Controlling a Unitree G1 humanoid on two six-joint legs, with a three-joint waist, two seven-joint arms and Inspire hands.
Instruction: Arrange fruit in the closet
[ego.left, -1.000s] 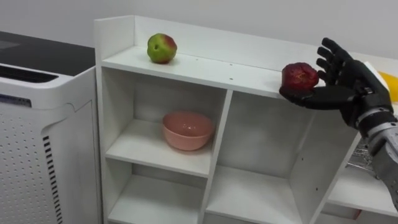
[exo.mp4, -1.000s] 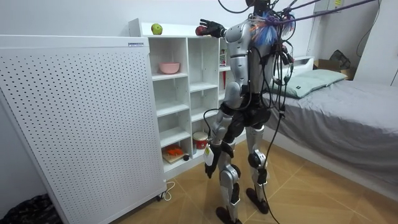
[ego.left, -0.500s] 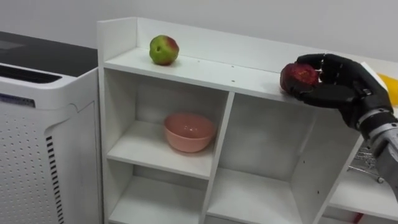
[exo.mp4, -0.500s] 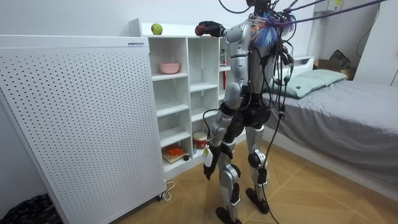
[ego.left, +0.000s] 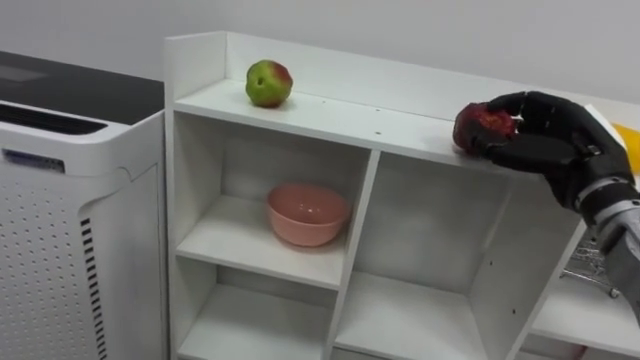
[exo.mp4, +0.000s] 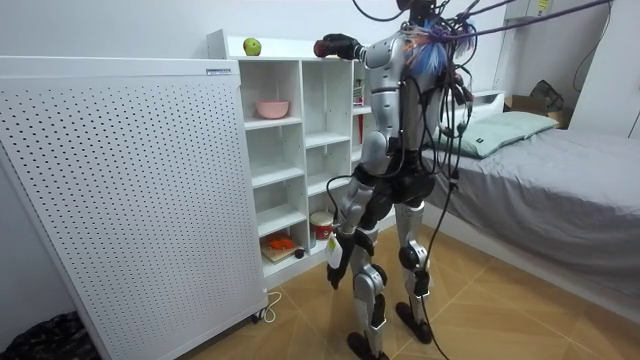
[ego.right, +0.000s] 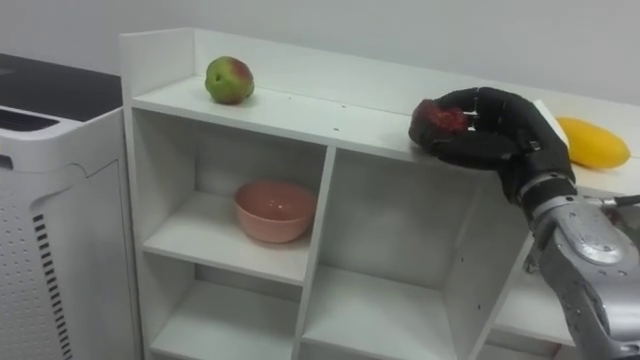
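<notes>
The right hand is curled round a dark red fruit, fingers arched over its top and thumb underneath, so the fruit is pinched inside the grasp and not lying free. The fruit sits at the hand's fingertip end, on the side toward the robot's left, and is level with the top board of the white shelf unit, close to the board's front edge. Whether its underside touches the board cannot be told. It is roundish, with no clear long axis, so its orientation should matter little for setting it down. My judgement is that the coming move turns on 1 relation: the board lies directly under and slightly beyond the hand, so the fingers need to close firmly on the fruit and carry it clear of the board. Just behind the hand, on its right, a yellow fruit lies on the same board. Well apart to the hand's left stands 1 green-and-red apple. Below and to the left, a pink bowl rests in an upper compartment. Farther left stands a white perforated cabinet. The left hand hangs low beside the thigh, far from the board, so the right hand is the nearer 1.
</notes>
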